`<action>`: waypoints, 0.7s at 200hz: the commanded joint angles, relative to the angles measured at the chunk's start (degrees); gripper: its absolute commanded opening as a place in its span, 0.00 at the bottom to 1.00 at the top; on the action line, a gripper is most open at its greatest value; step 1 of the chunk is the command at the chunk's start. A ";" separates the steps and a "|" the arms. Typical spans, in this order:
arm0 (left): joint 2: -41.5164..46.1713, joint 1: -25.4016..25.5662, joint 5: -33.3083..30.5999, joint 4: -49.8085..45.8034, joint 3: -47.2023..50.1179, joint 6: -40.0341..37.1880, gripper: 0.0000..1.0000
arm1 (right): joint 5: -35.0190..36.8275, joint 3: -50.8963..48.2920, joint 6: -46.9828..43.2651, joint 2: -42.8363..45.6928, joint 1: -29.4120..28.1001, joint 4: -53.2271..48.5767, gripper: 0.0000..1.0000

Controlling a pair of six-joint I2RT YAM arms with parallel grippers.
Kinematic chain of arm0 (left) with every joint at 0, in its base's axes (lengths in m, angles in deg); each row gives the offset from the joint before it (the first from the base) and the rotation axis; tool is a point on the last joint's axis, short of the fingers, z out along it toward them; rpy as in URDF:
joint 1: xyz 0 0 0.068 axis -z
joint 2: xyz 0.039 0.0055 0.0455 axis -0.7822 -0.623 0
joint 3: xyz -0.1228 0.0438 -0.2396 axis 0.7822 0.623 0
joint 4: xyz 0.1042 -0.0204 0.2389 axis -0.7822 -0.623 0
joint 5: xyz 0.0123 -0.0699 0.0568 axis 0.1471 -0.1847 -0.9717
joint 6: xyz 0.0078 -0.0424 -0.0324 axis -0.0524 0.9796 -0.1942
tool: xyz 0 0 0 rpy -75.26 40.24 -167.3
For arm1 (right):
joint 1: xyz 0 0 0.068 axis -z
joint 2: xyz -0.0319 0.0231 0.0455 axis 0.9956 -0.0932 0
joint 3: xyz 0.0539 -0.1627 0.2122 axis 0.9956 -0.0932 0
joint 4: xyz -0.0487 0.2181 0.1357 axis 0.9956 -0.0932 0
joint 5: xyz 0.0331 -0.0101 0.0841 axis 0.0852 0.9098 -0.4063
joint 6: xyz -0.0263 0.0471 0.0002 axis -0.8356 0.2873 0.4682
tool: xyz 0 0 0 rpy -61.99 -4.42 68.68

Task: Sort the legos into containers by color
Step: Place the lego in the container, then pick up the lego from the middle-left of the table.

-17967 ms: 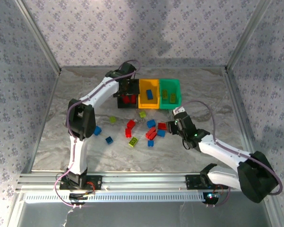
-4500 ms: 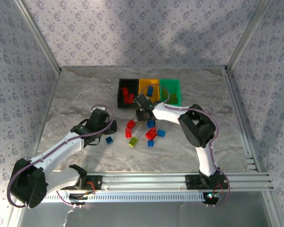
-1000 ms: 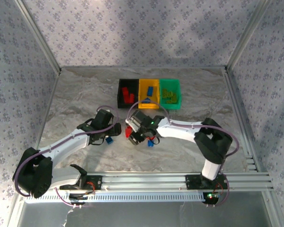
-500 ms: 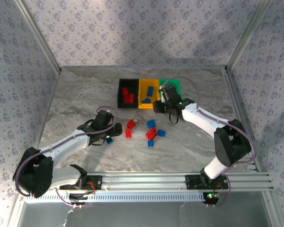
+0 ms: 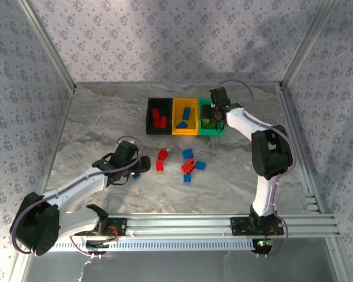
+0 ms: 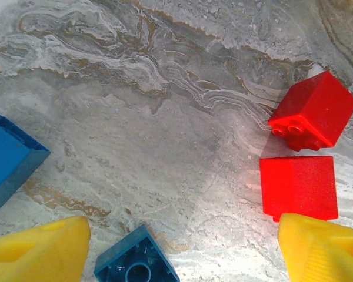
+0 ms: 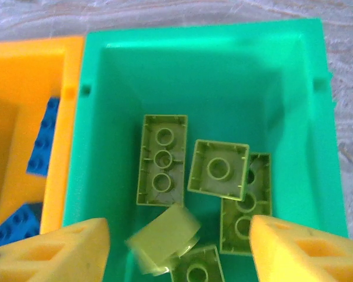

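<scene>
The right gripper (image 5: pixel 213 115) is hovering over the green bin (image 5: pixel 207 132) at the right end of the row. Its fingers (image 7: pixel 53 249) are standing spread apart with nothing between them. In the right wrist view the green bin (image 7: pixel 223 70) is holding several yellow-green bricks (image 7: pixel 217 168), most lying undersides up. One further yellow-green piece (image 7: pixel 163 237) by the near wall is showing blurred, and whether it is resting on the bin floor cannot be told. The orange-yellow bin (image 5: pixel 175 115), touching the green one, is holding blue bricks (image 7: pixel 44 136). The black bin (image 5: pixel 149 115) at the far end of the row is holding red bricks (image 5: pixel 159 117). The left gripper (image 5: pixel 139 168) is reaching low over the table (image 5: pixel 100 123), well apart from the bins. Its fingers (image 6: pixel 41 249) are likewise standing wide and gripping nothing. A small blue brick (image 6: pixel 136 265) is lying upside down between them, nearer one finger than the other. Two loose red bricks (image 6: pixel 299 187) are lying just beside each other near the opposite finger. A mixed group of red and blue bricks (image 5: pixel 189 165) is lying on the table in front of the bins.
</scene>
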 commanded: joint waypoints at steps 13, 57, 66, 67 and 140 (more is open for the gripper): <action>3.46 0.37 -2.20 -2.97 1.03 0.55 0.83 | -0.43 -0.22 0.21 1.91 -1.34 -0.58 0.70; 4.21 0.32 -3.27 -4.33 1.54 -0.05 0.83 | -2.22 -10.67 -2.28 11.50 -4.79 3.75 0.67; 4.05 0.16 -4.18 -4.96 1.37 -0.50 0.83 | -1.70 -12.15 -3.19 13.06 -5.59 3.31 0.66; 4.04 0.11 -4.39 -5.08 1.32 -0.55 0.83 | -1.61 -12.38 -3.31 13.24 -5.70 3.27 0.66; 6.22 -10.14 -6.00 -10.71 -0.34 -3.08 0.82 | 5.03 -23.42 -8.48 24.26 -12.94 1.33 0.64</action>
